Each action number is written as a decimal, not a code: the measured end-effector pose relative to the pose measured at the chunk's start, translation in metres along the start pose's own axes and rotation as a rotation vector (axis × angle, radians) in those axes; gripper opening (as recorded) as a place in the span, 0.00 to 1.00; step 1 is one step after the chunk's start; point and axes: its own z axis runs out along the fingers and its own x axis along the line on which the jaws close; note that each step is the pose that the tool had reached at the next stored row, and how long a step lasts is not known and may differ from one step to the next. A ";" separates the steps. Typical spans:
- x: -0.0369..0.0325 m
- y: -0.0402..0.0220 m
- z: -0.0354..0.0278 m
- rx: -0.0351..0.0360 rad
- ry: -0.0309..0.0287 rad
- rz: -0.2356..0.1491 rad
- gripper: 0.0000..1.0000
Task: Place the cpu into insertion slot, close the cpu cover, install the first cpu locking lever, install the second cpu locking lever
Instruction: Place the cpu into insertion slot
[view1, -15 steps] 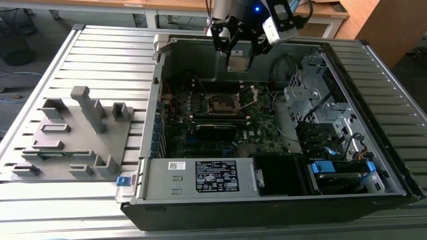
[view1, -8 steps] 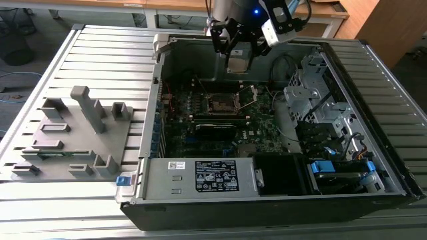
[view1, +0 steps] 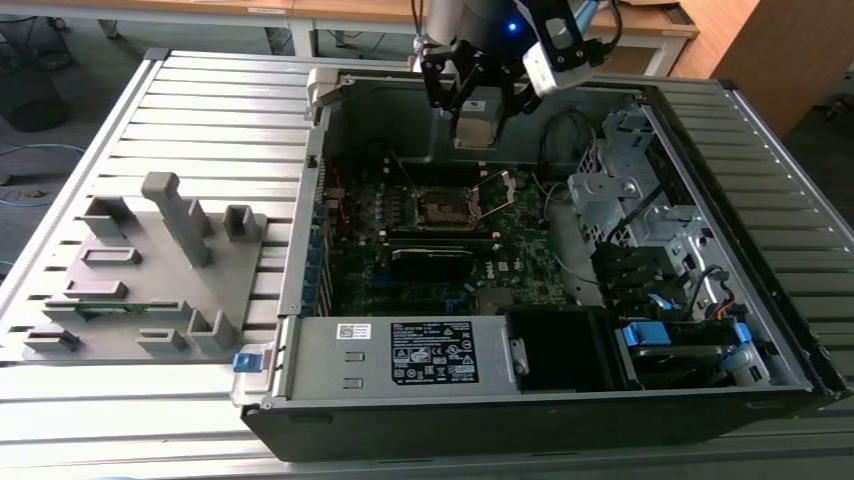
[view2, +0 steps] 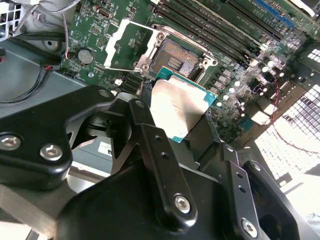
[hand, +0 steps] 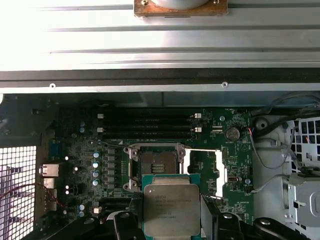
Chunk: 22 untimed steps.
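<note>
The claw (view1: 478, 105) hangs over the open computer case (view1: 534, 420), near the case's far wall in the exterior view. Its two black fingers (view2: 145, 135) are clamped on opposite edges of the chip (view2: 177, 107). The chip is held flat, with its dull metal top facing both wrist cameras. A green border shows at its edges.

The chip is in the air, well above the circuit board (hand: 75, 150), and is not seated. In the first wrist view its near edge overlaps the socket (hand: 156, 167); the exterior view shows it well apart in height from the socket.

The socket is bare. Its dark contact field is exposed inside the silvery rim.

The cover plate (hand: 205, 172) is swung open on its hinge and stands clear of the socket, just beside it. The square window in the plate shows the green board behind it.

Long black memory slots (hand: 147, 125) run along the board on the far side of the socket from the claw.

The case lies on its side on a slatted metal table (view1: 200, 90). A grey fixture block (view1: 147, 270) sits on the table at the exterior view's left, just beside the case.
</note>
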 end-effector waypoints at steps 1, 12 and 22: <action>0.0000 0.0000 0.0002 0.0000 0.0000 0.000 0.54; -0.0001 -0.0004 0.0048 0.0000 0.0000 0.000 0.54; -0.0001 -0.0006 0.0066 -0.0001 0.0000 0.000 0.54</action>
